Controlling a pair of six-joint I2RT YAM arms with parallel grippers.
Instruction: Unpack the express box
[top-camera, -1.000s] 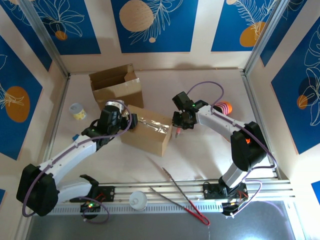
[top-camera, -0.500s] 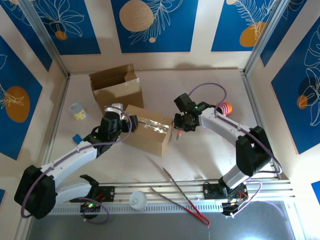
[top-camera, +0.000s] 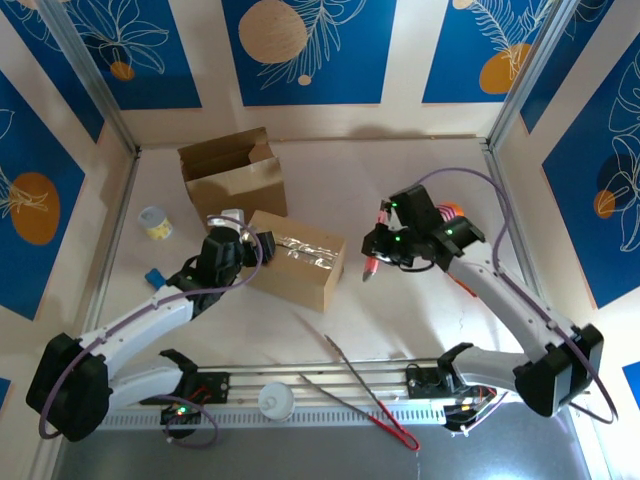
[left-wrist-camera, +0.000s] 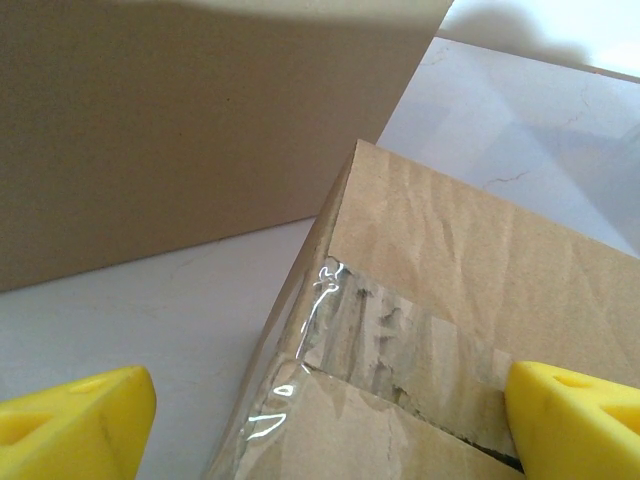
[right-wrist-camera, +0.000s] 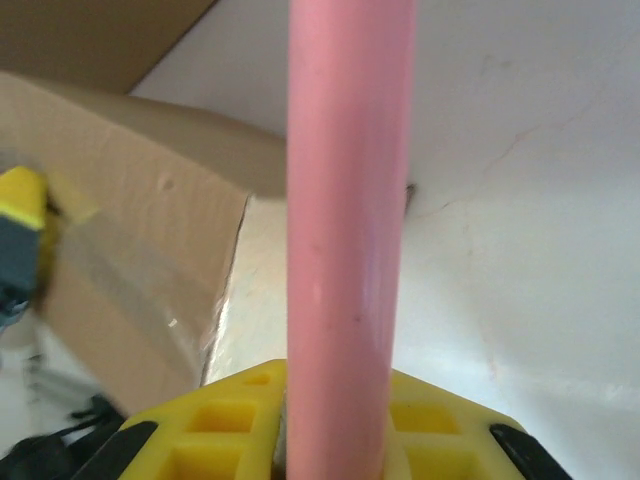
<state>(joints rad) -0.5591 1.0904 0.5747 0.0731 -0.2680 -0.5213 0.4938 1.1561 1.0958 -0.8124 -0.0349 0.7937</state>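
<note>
free: front table (top-camera: 400, 312) | blocked: open carton (top-camera: 232, 172) behind taped box (top-camera: 300, 262)

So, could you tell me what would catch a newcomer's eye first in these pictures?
The tape-sealed brown cardboard box lies in the middle of the table, with the open left gripper poised at its left end. Just right of it, the right gripper holds a pink rod-shaped tool, tip pointing down.

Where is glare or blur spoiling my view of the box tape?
Top view: bright glare on the tape across the box. Left wrist: mild sheen at the tape's edge, otherwise sharp. Right wrist: pink tool close-up and soft, box behind it blurred.
</note>
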